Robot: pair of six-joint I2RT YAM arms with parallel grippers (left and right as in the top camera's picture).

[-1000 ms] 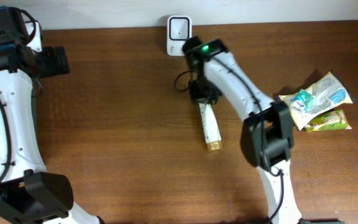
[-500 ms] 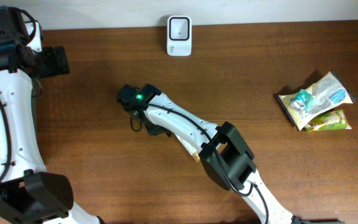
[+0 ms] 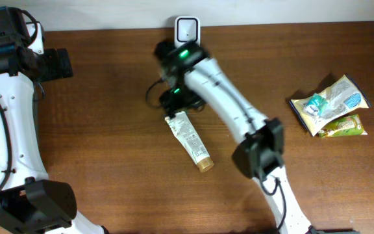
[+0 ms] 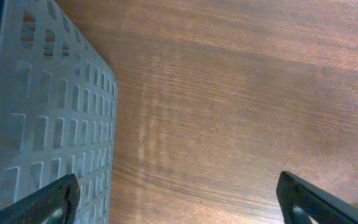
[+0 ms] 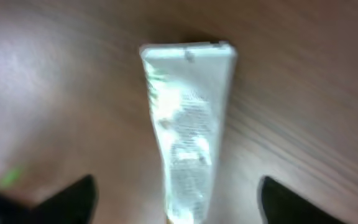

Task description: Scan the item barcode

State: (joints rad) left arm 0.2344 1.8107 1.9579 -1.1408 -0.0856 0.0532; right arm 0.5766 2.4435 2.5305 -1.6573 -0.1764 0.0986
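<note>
Overhead, we see the tube (image 3: 188, 140) lying flat in the middle of the tabletop (image 3: 109, 169), its long axis slanting from the crimped end by the right claw (image 3: 174, 103) to the cap nearer the front edge. That claw, the nearer one, hangs above it, fingers (image 5: 73, 199) spread wider than the tube, gripping nothing. The scanner (image 3: 187, 28) stands at the back edge just beyond. The left claw (image 4: 179, 202) gapes empty beside a slotted basket (image 4: 42, 124), contents hidden.

Snack packets (image 3: 333, 101), grey perforated crate (image 4: 42, 124)
</note>
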